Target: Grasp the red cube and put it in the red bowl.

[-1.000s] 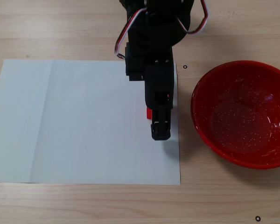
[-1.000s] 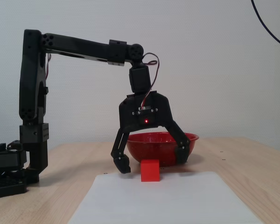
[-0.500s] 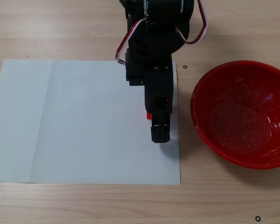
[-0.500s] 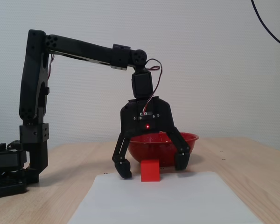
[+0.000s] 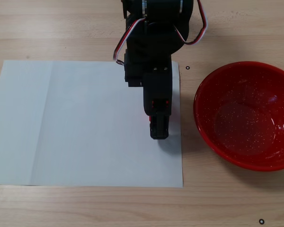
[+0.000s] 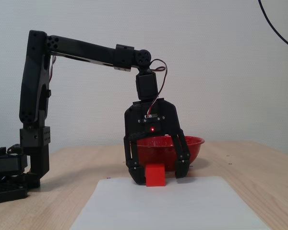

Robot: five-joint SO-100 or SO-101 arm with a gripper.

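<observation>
The task is at the grasping step; the end effector (image 6: pixel 156 175) has its two fingers down on either side of the red cube (image 6: pixel 155 174), the left finger touching or nearly touching the cube's side in the side-on fixed view, the right finger apart from it with a visible gap; so it is partly closed, not yet pinching. The cube sits flat on the white paper (image 5: pixel 85 127) on the surface, unlifted; in the top-down fixed view it is hidden under the arm apart from a red sliver. The red bowl (image 5: pixel 246 113) stands empty at 3 o'clock from the cube in that view; closing, lifting, carrying and dropping are all left. The cube has no long axis I can make out; one face squarely meets the side camera.
</observation>
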